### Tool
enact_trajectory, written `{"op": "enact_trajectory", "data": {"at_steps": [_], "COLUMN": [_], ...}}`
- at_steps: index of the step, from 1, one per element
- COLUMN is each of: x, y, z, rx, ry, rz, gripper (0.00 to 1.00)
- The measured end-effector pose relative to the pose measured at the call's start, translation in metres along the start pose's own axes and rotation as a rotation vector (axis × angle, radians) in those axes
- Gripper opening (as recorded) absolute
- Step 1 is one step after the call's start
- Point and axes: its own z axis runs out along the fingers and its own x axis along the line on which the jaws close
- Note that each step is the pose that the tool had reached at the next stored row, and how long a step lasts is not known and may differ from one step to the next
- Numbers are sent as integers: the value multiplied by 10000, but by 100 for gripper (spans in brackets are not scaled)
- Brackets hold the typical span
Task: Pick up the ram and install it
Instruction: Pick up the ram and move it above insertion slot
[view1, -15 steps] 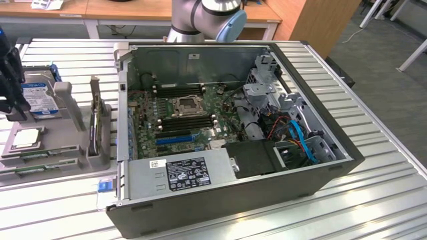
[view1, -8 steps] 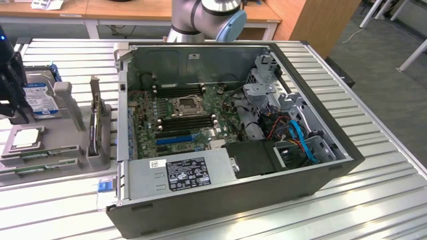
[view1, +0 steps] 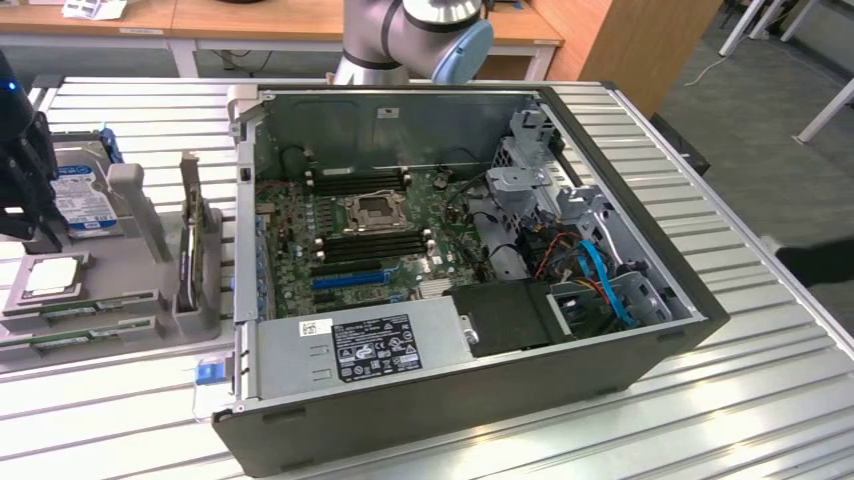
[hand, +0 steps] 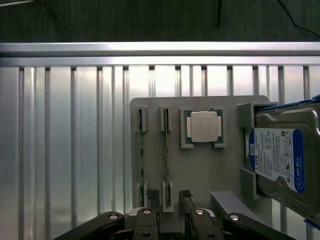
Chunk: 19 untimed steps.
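Closest to the lens, your gripper (hand: 169, 215) hangs over the grey tray (hand: 200, 172) with its fingers apart, pinching nothing. You find the ram (hand: 141, 160) standing on its edge in a slot of this tray, with a second stick (hand: 166, 150) just beside it. Expect it to be light, stiff and fragile. Take it by the two flat faces, gently. The same tray holds also the processor (hand: 204, 126) and the hard drive (hand: 280, 155).

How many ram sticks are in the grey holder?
2. One ram stick stands on edge in the slot next to the processor chip, the other ram stick in the next slot of the grey holder.
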Motion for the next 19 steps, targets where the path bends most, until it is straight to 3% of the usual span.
{"op": "enact_trajectory", "data": {"at_steps": [19], "x": [1], "y": [-6], "z": [171], "rx": [0], "ry": [0], "rz": [0], "gripper": [29]}}
